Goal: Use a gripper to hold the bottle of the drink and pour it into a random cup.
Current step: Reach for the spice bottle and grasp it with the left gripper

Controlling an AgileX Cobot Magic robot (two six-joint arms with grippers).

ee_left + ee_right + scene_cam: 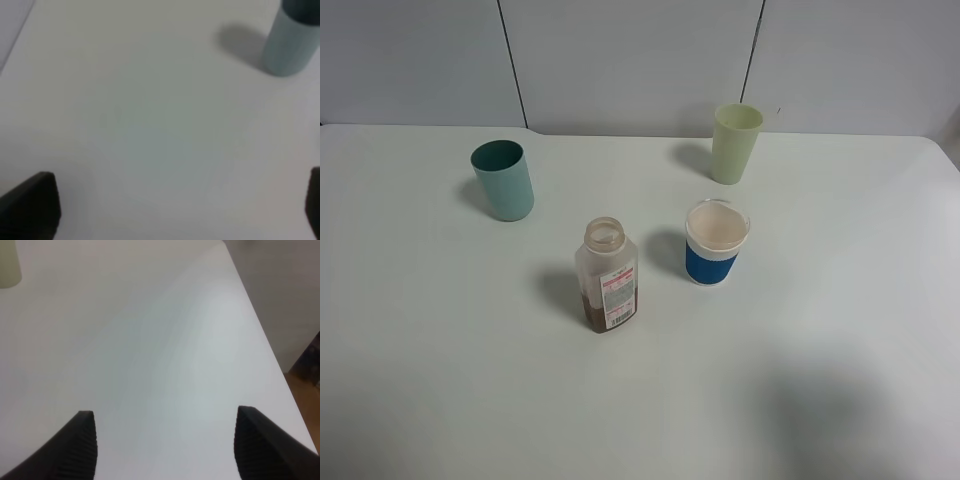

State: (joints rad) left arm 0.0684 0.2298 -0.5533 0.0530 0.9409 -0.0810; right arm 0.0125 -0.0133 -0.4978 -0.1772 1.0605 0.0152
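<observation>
At the upper left of the high view stands the teal cup (503, 180), upright and open, alone on the white table (420, 380). Just left of centre is the bottle (608, 276), upright with its wide neck uncapped. The drink (593, 310) is a shallow brown layer at its bottom. Close on its right, but not touching, is a white cup with a blue band (716, 243), and further toward the upper right a pale green cup (735, 143).

Neither arm shows in the high view. In its wrist view the left gripper (180, 192) has its jaws spread wide with only bare table between them, nothing held, and the teal cup (287, 45) lies ahead of it. The right gripper (166, 415) is likewise wide open and empty over bare table near the table's edge. A sliver of the pale green cup (9, 265) is just visible.

So the task looks to be at its very start: the bottle has not been grasped. The next move calls for one gripper — the left seems the better placed, since it faces the teal cup — to come to the bottle, put its jaws either side of the squarish body below the neck, and close firmly. With no cap on, the bottle should stay upright until its mouth is over the cup's rim.
</observation>
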